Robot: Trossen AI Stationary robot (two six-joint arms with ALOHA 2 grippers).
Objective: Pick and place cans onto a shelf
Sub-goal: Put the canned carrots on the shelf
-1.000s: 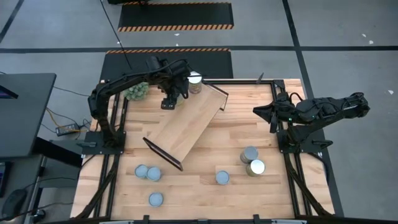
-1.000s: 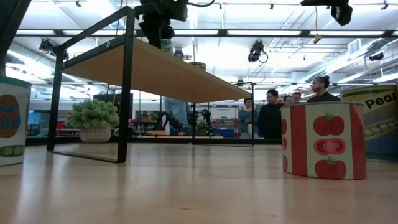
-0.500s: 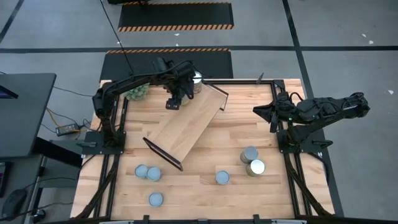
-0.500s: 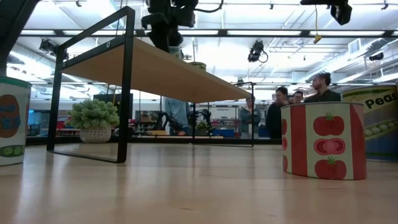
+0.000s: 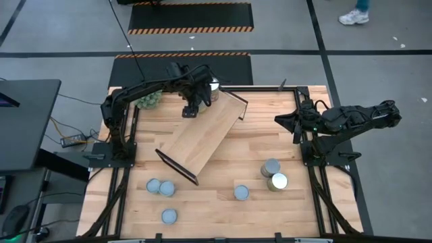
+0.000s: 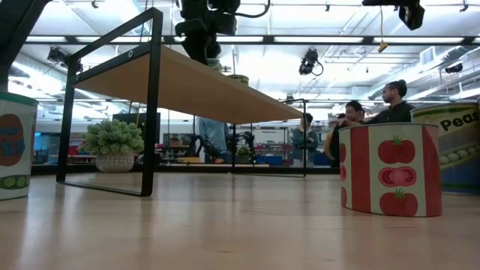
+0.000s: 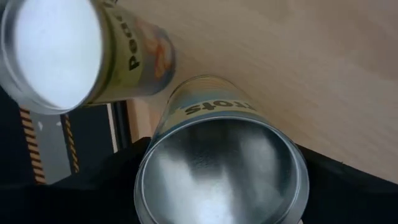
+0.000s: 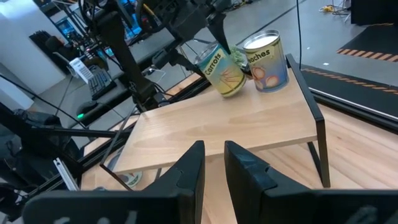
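We see the left gripper (image 5: 196, 101) over the far end of the shelf (image 5: 202, 138), which lies aslant across the wooden table (image 5: 270, 128). In the right wrist view its fingers sit on either side of a carrots can (image 8: 222, 70), lettered "Carrots" on a yellow-green label, and the can is tilted above the shelf board rather than standing flat. The left wrist view looks down on that can's silvery top, with the letters "rots" readable on its side and dark fingers on both flanks. We take the jaws as spread wide around the can; whether they actually press on it we cannot tell.

Just beside it a second can (image 8: 266, 60) stands upright on the shelf's far end. Its label shows peaches and a word beginning "Peac".

The right gripper (image 5: 287, 121) hangs at the table's right edge, well apart from the shelf, with its fingers nearly pressed together and nothing between them.

On the tabletop we count two cans (image 5: 160, 187) touching near the left front, one can (image 5: 169, 216) nearer the front edge, one can (image 5: 241, 192) near the middle, and a pair (image 5: 273, 175) to the right.

In the low view a tomato can (image 6: 390, 169) with red tomatoes stands close, a green can (image 6: 454, 146) reading "Peas" behind it, and another can (image 6: 16, 146) at the left edge. A potted plant (image 6: 112, 146) sits beyond the shelf, and people (image 6: 375, 112) stand in the room behind.
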